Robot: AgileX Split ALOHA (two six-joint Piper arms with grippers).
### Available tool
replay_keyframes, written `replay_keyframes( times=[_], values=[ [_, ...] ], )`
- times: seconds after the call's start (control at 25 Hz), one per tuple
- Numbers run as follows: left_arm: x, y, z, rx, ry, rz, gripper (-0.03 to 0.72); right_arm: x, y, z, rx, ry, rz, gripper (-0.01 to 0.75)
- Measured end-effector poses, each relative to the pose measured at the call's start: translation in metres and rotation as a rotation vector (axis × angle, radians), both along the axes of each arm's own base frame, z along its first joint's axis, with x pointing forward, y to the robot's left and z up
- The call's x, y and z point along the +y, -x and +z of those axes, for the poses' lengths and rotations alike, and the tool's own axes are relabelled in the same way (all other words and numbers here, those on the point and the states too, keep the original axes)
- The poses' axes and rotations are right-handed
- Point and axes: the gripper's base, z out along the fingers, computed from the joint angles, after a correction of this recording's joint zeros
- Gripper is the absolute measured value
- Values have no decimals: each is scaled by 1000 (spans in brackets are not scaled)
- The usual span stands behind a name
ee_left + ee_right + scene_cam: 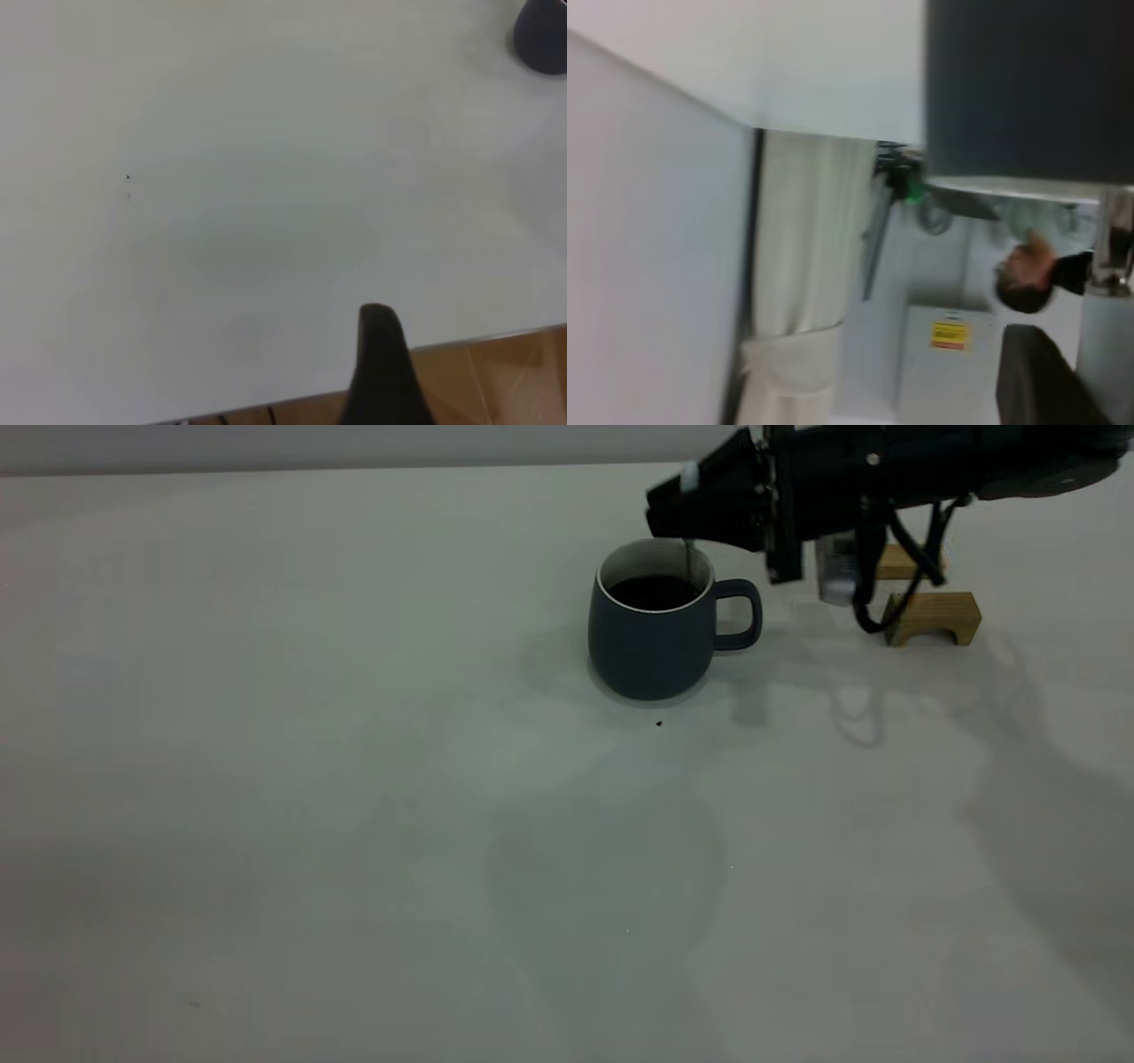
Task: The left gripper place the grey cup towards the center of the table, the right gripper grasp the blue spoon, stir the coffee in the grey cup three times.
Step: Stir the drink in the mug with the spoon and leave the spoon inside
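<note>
The grey cup [651, 638] stands upright on the table [354, 779], right of center toward the back, handle to the right. Dark coffee [654, 592] fills it. My right gripper [689, 509] hovers just above the rim, shut on the blue spoon [688, 476]. The spoon hangs upright, its pale handle top sticking out above and its metal neck dipping into the coffee. The right wrist view shows the cup [1028, 88], the spoon [1116, 248] and one finger [1036, 376]. My left gripper [383, 372] is out of the exterior view, over the table's edge far from the cup [542, 35].
A small wooden stand [935, 615] sits behind and right of the cup, under the right arm. A tiny dark speck [659, 724] lies in front of the cup. The right wrist view catches a person [1028, 274] in the background.
</note>
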Motion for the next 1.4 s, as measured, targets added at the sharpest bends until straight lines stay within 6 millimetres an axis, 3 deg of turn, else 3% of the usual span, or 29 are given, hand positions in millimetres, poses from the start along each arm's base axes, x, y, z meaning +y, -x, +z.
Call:
replay_keyframes(
  times=[0.2,0.56,0.92,1.16,1.4],
  values=[
    [0,0,0,0,0,0,585,3,5,-1,-1,9,52,105],
    [0,0,0,0,0,0,585,36,-1,6,8,-110,-38,105],
    [0,0,0,0,0,0,585,15,-13,-4,-26,-4,-136,105],
    [0,0,0,0,0,0,585,-3,-9,-2,-95,-13,-36,105],
    [0,0,0,0,1,1,585,-1,-2,-3,-101,6,42,105]
  ],
)
